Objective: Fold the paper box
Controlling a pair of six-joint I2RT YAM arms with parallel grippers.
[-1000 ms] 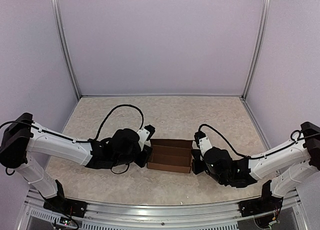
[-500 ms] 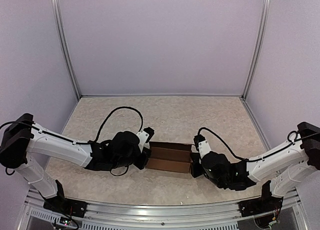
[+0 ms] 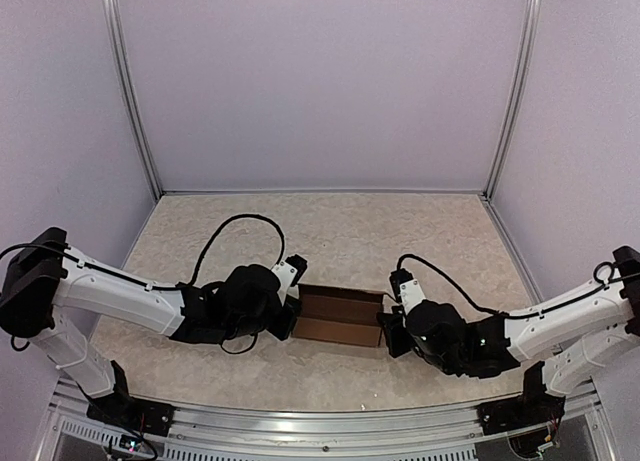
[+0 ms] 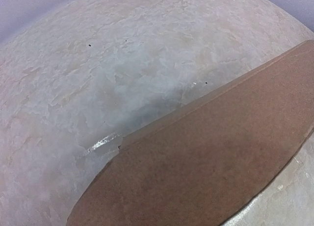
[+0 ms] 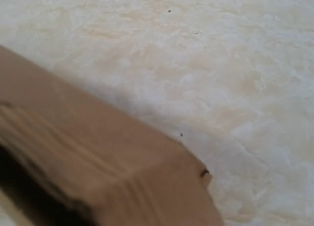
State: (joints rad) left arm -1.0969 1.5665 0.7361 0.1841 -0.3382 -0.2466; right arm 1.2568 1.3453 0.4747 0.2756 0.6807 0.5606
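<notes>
Both arms have barely moved since a second ago, and the paper box (image 3: 340,317) now looks thinner from front to back, with fewer of its folds showing. It is plain brown and lies on the speckled worktop (image 3: 340,231). The left pincer (image 3: 291,318) is at the left end of the box and the right pincer (image 3: 388,333) is at the right end, so the box sits between them. From above, the dark wrist parts cover both tips. The left pincer is closed, but I cannot tell if it is pinching the cardboard or only pressing next to it. For the right pincer, I cannot tell if it is open or closed, because its fingers show in no view. The left wrist camera looks down at a flat brown flap (image 4: 221,157) that slants over the pale worktop, with a thin fold line along its upper edge. The right wrist camera is very near a blurry corner of the box (image 5: 98,172), with stacked cardboard edges and a dark gap under them.
</notes>
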